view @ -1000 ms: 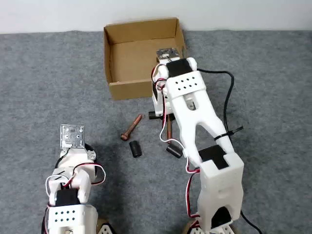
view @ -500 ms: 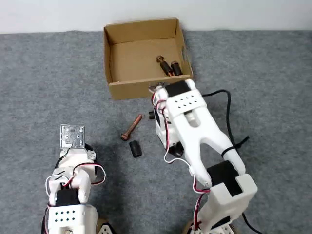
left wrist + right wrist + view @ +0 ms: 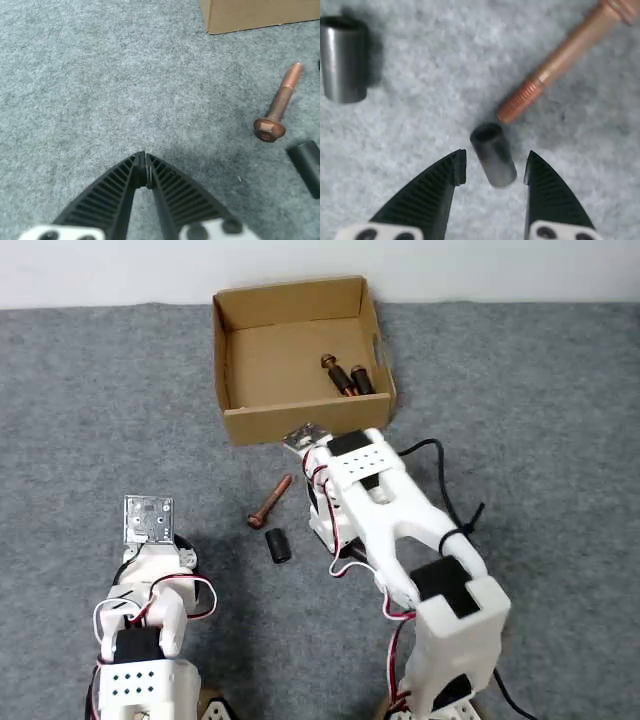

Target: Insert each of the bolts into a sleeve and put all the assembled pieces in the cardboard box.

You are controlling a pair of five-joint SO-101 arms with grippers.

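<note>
Right gripper (image 3: 495, 161) spread wide astride a black sleeve (image 3: 492, 150), presumably to grasp it for the copper bolt (image 3: 560, 60) lying just beside; left gripper (image 3: 145, 167) pinched closed, parked at the table's 7 o'clock; two assembled pieces lie at 3 o'clock inside the cardboard box (image 3: 290, 425).

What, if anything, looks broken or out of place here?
Nothing stands out. Two bolts and some sleeves lie loose on the grey carpet, not yet joined; two assembled pieces lie inside the cardboard box, which looks intact.
</note>
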